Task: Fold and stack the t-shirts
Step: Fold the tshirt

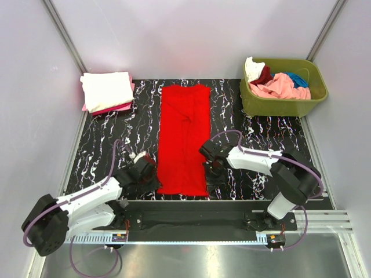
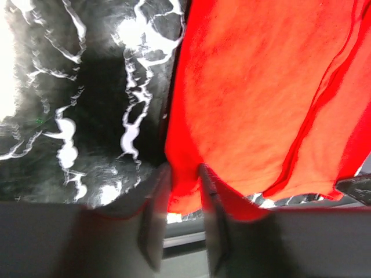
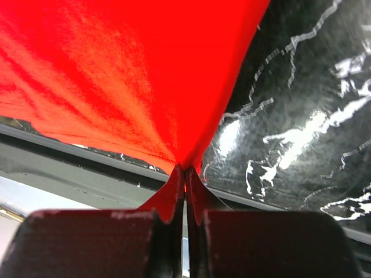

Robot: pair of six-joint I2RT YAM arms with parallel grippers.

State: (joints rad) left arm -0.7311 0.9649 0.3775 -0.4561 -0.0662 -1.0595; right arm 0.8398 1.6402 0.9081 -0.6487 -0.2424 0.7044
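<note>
The bright red t-shirt (image 1: 184, 136) lies as a long narrow strip down the middle of the black marbled table (image 1: 261, 145). My left gripper (image 1: 153, 178) is at its near left corner. In the left wrist view the left gripper (image 2: 184, 174) has its fingers a little apart, with the shirt's corner (image 2: 185, 191) bunched between them. At the shirt's near right edge, my right gripper (image 1: 211, 169) is pinched tight on the red cloth (image 3: 145, 87); the right gripper (image 3: 185, 169) shows no gap between its fingers. A folded cream-white t-shirt (image 1: 106, 88) lies on a pink one (image 1: 116, 108) at the back left.
An olive-green bin (image 1: 284, 103) at the back right holds crumpled white, dark red, pink and teal shirts. White walls with metal posts enclose the table. A metal rail (image 1: 232, 223) carrying the arm bases runs along the near edge.
</note>
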